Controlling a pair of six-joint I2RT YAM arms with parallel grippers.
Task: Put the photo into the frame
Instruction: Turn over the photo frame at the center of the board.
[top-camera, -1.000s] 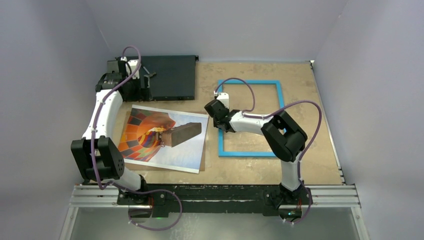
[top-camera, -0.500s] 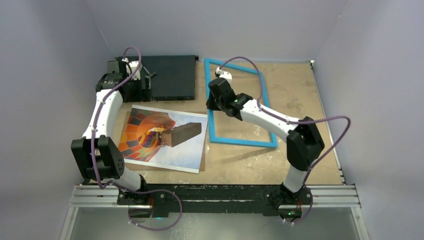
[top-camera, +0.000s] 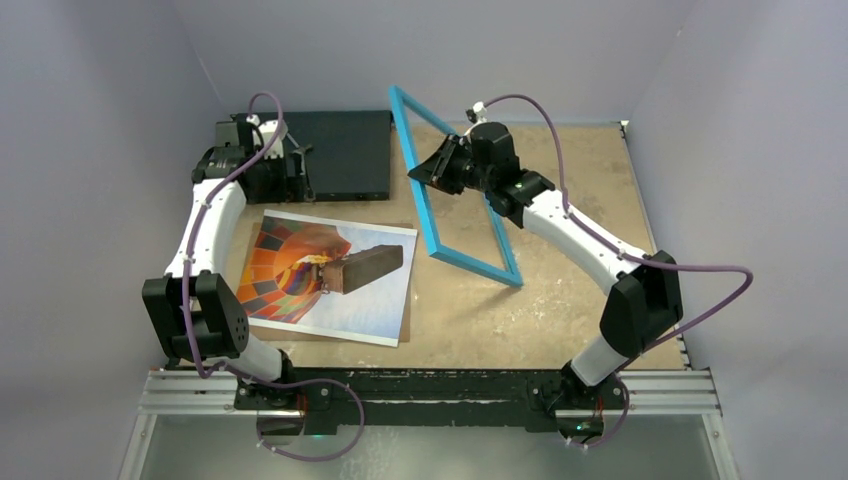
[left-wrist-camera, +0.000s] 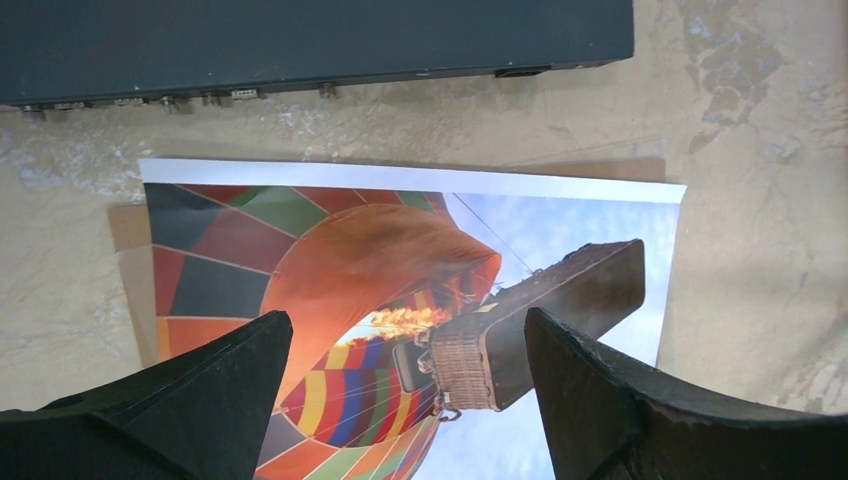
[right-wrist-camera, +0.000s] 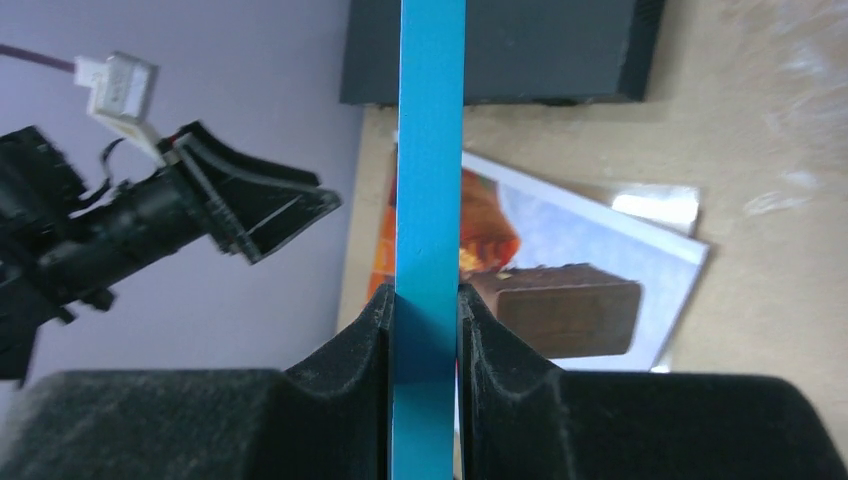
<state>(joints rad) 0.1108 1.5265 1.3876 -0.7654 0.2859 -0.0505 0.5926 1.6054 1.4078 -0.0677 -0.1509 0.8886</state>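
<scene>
Lab booth, plain grey walls (top-camera: 110, 90), aluminium rail (top-camera: 680, 392)

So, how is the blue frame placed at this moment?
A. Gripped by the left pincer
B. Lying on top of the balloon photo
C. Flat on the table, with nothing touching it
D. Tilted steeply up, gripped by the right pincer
D: in the top view the frame stands steeply tilted, not flat, and the right wrist view shows the right pincer shut on one of its blue bars.

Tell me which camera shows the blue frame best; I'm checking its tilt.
Top external: the whole frame shows, steeply tilted. Right wrist shows only one blue edge, pinched between the jaws. Left wrist shows none of it.
</scene>
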